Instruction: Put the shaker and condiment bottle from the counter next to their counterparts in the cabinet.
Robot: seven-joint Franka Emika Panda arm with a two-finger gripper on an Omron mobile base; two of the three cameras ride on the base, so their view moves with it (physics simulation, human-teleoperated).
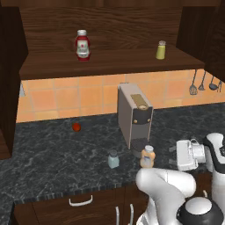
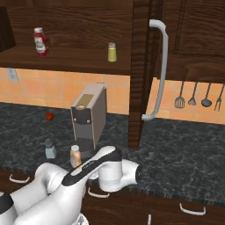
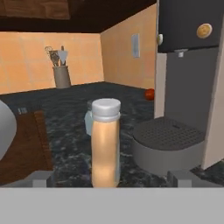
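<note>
You see only part of the shaker (image 3: 89,122) in the hand view; the bottle (image 3: 105,142) hides most of it, and the bottle's base is cut off at the bottom. In the right base view, the arm (image 2: 94,167) covers the bottle's lower part. The red bottle's (image 1: 82,45) label is too small to read.

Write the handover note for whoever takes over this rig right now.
End effector: open, holding nothing, lined up on the condiment bottle.
Condiment bottle and shaker stand on the counter beside the coffee machine.
Red bottle and yellow-green shaker sit on the cabinet shelf.
Done: nothing moved.
Left: put both up beside their matches.
</note>
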